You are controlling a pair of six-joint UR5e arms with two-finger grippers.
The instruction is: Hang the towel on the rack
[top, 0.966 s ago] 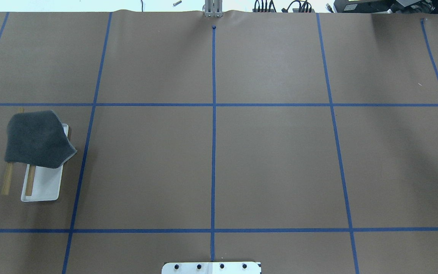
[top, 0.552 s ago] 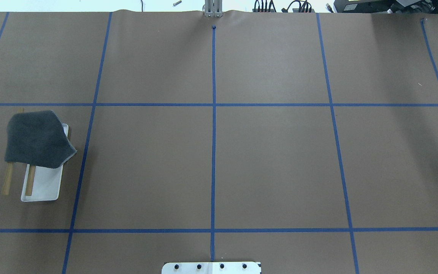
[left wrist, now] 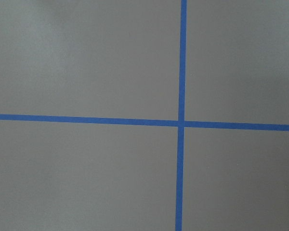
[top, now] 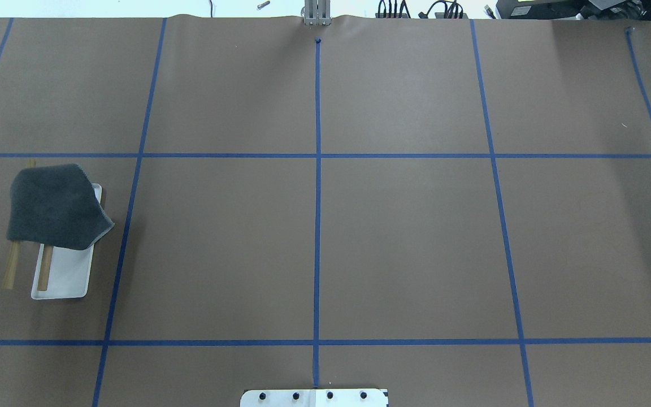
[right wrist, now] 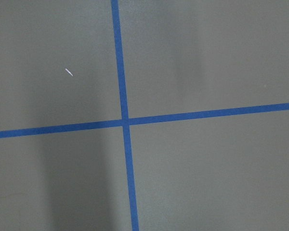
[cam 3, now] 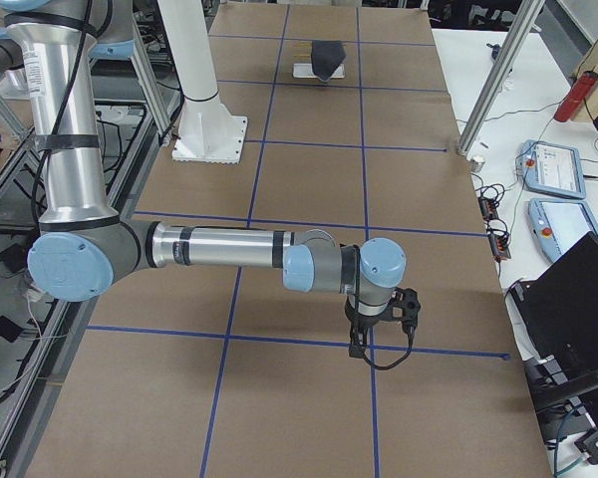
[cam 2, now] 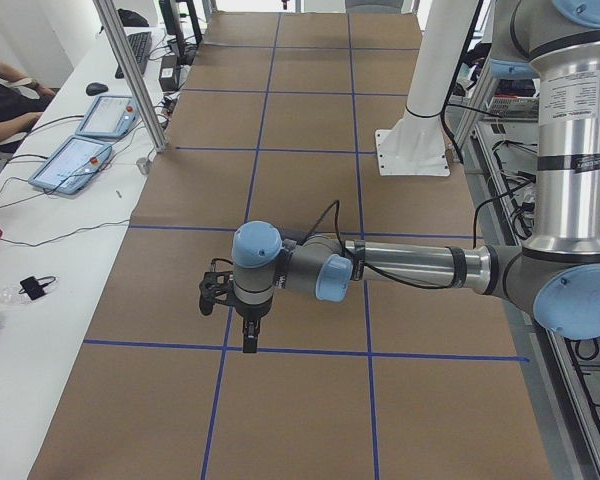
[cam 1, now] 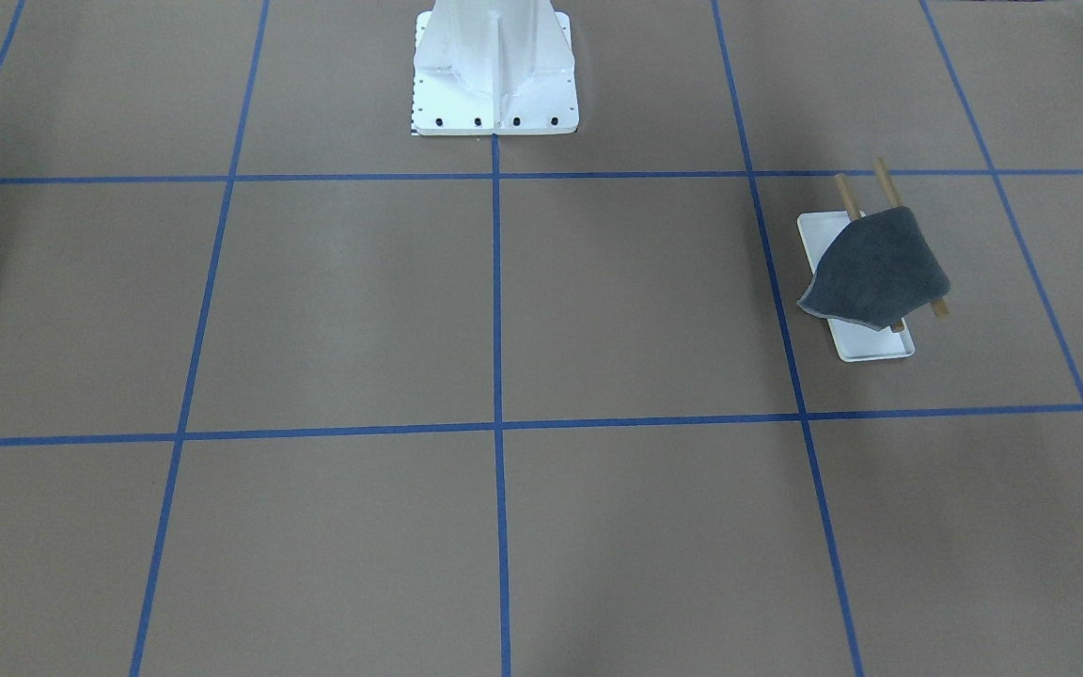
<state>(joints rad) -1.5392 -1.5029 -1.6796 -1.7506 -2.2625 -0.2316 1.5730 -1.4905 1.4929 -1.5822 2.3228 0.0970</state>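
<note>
Desk (top: pixel 404 243) covered in brown paper, blue tape grid (top: pixel 317 155) across it. White bolted pedestal (cam 1: pixel 494 66) taken as the reference point. Rack (top: pixel 68 274) stands well out from the pedestal, on the robot's left side of it and a little forward; white tray base flat on the paper, two tan rods (top: pixel 44 268) running roughly away from the pedestal. Towel (top: pixel 57 206) is on the rack, draped over both rods, grey face up. It covers the stretch of the rods farther from the pedestal; the ends nearer the pedestal are bare. One corner, with its pale stitched edge showing, droops over the tray on the side toward the pedestal's centre line. From the camera across the desk, short rod tips (cam 1: pixel 941 308) poke out past the towel's far edge. Nothing is touching towel or rack. Left arm (cam 2: pixel 410 268) is stretched out low and level from the pedestal side, wrist turned down over a tape crossing; left jaws point at the desk, and I cannot tell whether they are wide or narrow. Right arm (cam 3: pixel 219 246) is posed likewise at the other end, well apart from the rack; right jaws hang over a tape line, spread also impossible to judge. Both wrist cameras show only paper and a tape cross (left wrist: pixel 181 122).
</note>
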